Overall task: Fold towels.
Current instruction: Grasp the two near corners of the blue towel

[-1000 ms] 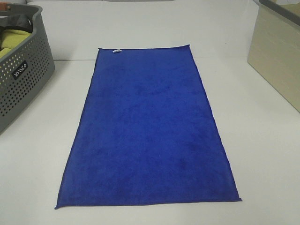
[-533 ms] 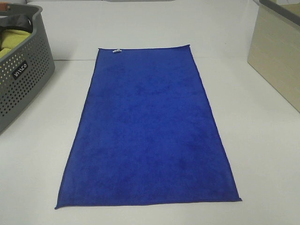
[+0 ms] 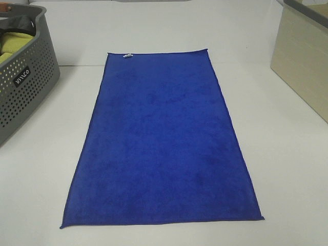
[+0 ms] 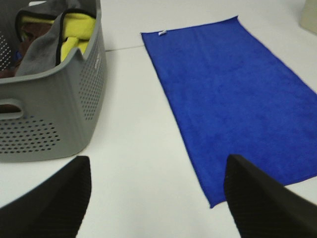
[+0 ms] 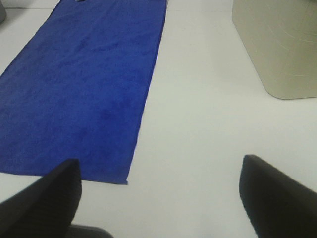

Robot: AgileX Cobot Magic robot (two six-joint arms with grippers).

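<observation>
Blue towel flat on white table

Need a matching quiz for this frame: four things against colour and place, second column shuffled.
Things:
1. towel
2. basket
3. bin
4. tag

Colour and place:
a. grey, perforated, on the left
b. white, at the towel's far edge
c. blue, spread flat in the middle
d. beige, on the right

Pairs: 1-c, 2-a, 3-d, 4-b
</observation>
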